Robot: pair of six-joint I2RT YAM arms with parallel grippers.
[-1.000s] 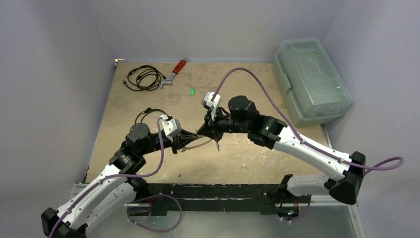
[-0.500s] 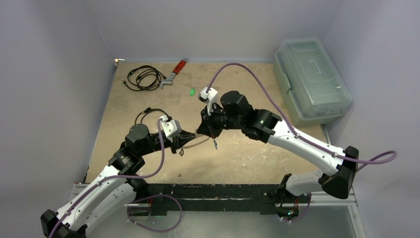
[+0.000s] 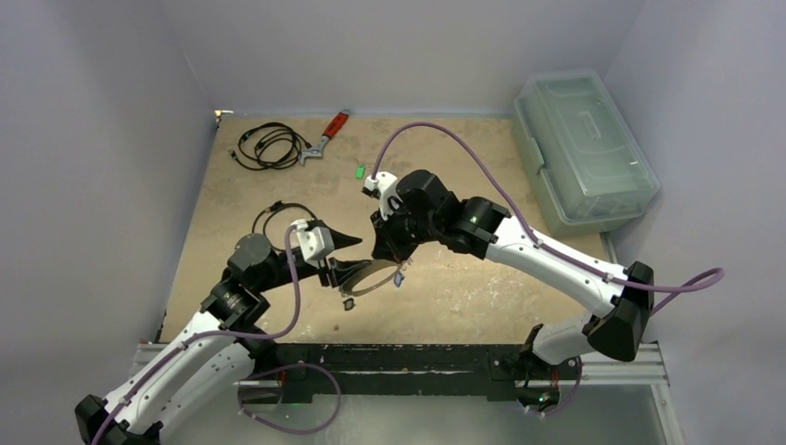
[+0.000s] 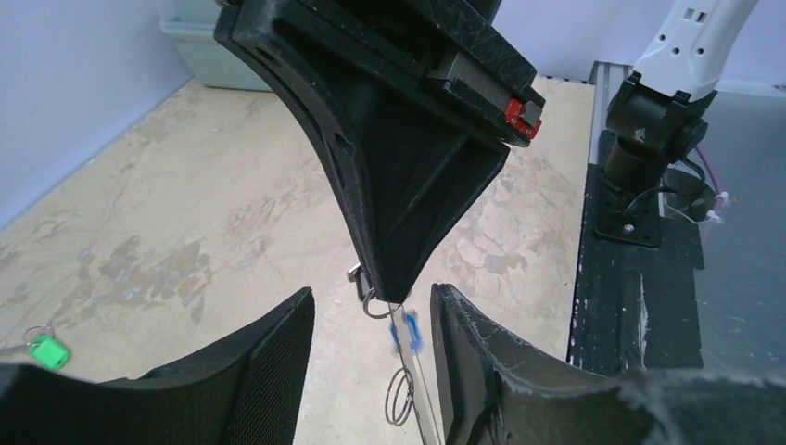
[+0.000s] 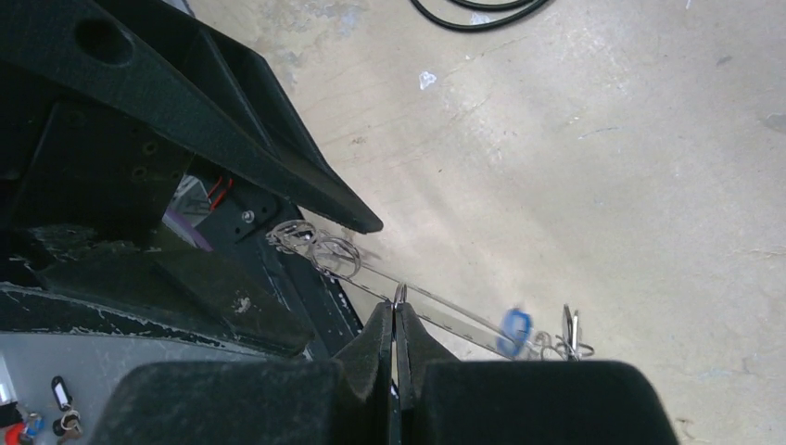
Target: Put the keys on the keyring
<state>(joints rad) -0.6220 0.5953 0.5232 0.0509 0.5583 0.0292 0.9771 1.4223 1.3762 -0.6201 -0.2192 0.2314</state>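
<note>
The keyring (image 3: pixel 375 281), a thin grey metal loop, hangs over the table from my right gripper (image 3: pixel 382 256), which is shut on it. In the right wrist view its fingertips (image 5: pixel 396 311) pinch a small ring on the loop's band (image 5: pixel 445 315). A blue-tagged key (image 3: pixel 399 276) (image 5: pixel 514 326) (image 4: pixel 408 332) dangles from the loop, and a small dark piece (image 3: pixel 349 303) hangs at its near-left end. My left gripper (image 3: pixel 358 256) (image 4: pixel 373 297) is open, its fingers on either side of the loop without gripping it. A green-tagged key (image 3: pixel 359 171) (image 4: pixel 46 350) lies on the table.
Coiled black cables (image 3: pixel 269 146) and a red-handled wrench (image 3: pixel 326 137) lie at the back left. A smaller black cable (image 3: pixel 278 211) lies behind the left arm. A clear lidded plastic box (image 3: pixel 582 148) stands at the right edge.
My left gripper has opened and let go of the keyring. The right arm has turned its gripper and lowered it a little, and the keyring now hangs lower from the right gripper alone.
</note>
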